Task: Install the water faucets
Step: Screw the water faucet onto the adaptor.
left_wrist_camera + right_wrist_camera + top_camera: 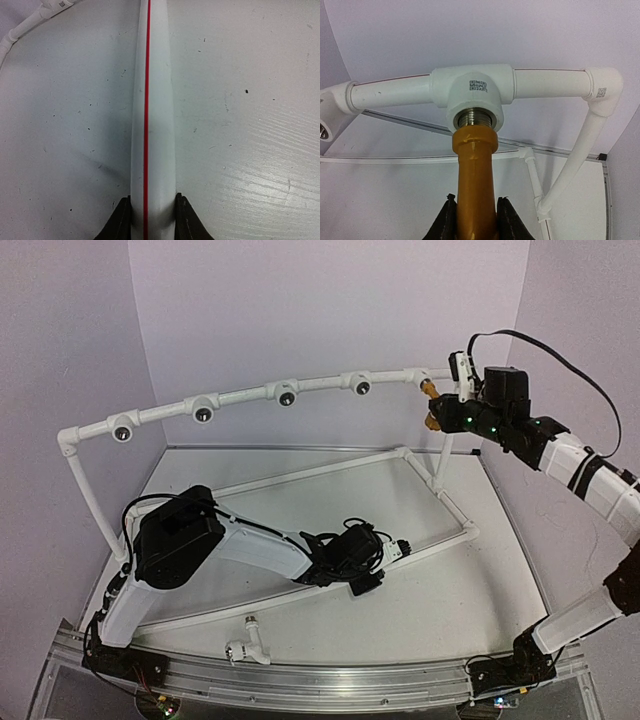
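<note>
right tool [475,216] is clamped on the yellow-orange faucet [475,165], whose end meets the tee socket [474,97]; i judge this is for threading in. left tool [152,217] grips the lower frame pipe [152,100], apparently to steady it. white faucet [248,648] lies on the table [480,580] at the near edge.

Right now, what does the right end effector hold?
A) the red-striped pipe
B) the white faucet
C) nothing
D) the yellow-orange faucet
D: the right end effector is closed on the yellow-orange faucet, whose top meets the socket of the tee fitting.
</note>
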You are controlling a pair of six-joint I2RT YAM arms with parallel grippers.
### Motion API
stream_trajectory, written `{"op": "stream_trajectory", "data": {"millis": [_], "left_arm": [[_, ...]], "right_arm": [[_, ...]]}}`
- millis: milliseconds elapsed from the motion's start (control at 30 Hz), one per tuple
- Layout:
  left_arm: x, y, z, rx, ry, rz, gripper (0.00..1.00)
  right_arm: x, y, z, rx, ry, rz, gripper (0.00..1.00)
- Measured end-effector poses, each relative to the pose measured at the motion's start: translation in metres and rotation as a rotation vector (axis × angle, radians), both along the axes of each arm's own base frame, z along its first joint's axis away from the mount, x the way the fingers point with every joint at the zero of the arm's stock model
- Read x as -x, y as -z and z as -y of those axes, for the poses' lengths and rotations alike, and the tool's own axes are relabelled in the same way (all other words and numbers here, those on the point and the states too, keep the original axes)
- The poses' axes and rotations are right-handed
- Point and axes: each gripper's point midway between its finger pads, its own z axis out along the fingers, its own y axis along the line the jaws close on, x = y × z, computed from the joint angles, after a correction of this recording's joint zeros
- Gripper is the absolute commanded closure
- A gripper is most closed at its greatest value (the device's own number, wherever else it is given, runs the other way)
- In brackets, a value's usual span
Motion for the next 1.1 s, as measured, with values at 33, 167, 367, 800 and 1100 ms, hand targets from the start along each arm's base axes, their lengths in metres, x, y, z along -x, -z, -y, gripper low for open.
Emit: {"op": "stream_trajectory", "data": {"millis": [33,167,367,800,1100], "left_arm": [[0.000,0.000,0.000,0.000,0.000,0.000,1.00],[0.000,0.000,0.000,0.000,0.000,0.000,1.00],[0.000,0.001,0.000,-0.001,0.000,0.000,1.00],[-0.002,0.001,0.002,0.005,-0.003,0.003,1.00],[-0.004,0.000,0.002,0.006,-0.008,0.008,1.00]], "right_arm": [[0.000,0.000,0.000,-0.021,-0.004,-0.007,1.00],[0.000,0.000,0.000,-0.115,-0.019,-0.044,1.00],[0.000,-0.002,0.000,-0.272,-0.045,-0.105,1.00],[-0.004,-0.018,0.010,-0.608,-0.084,-0.206,1.00],[-0.012,-0.026,0.018,-0.731,-0.078,-0.170,1.00]]}}
